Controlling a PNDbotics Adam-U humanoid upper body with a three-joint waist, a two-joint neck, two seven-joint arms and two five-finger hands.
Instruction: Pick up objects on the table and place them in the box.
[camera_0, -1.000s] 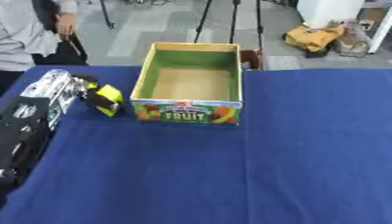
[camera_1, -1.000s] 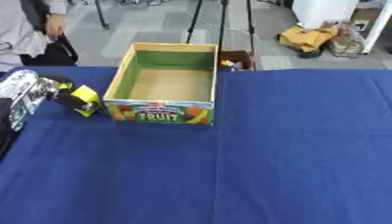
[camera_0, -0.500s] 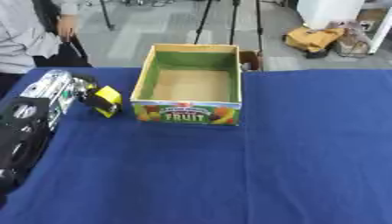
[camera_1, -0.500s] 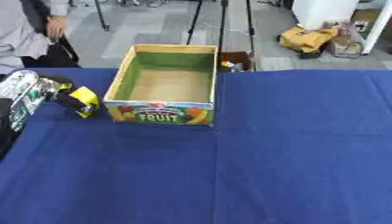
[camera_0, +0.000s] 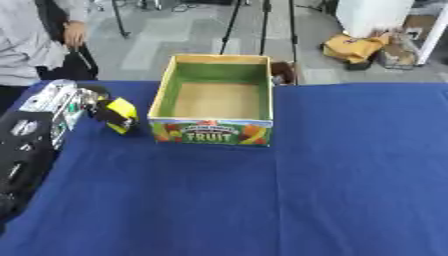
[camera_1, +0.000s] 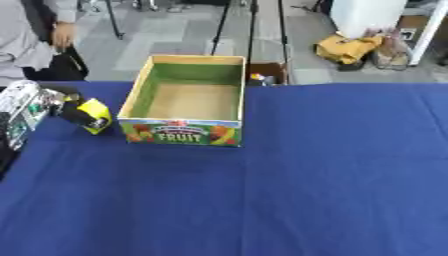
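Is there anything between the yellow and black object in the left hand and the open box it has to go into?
Nothing visible. The yellow and black object, held at the left hand, sits just left of the box; only bare blue cloth and the box's left wall lie between. The box looks empty inside.

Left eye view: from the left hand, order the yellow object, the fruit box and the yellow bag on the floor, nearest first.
1. Yellow object: in the left hand at the table's left edge.
2. Fruit box: just right of it, mid-table.
3. Yellow bag: on the floor, far upper right.
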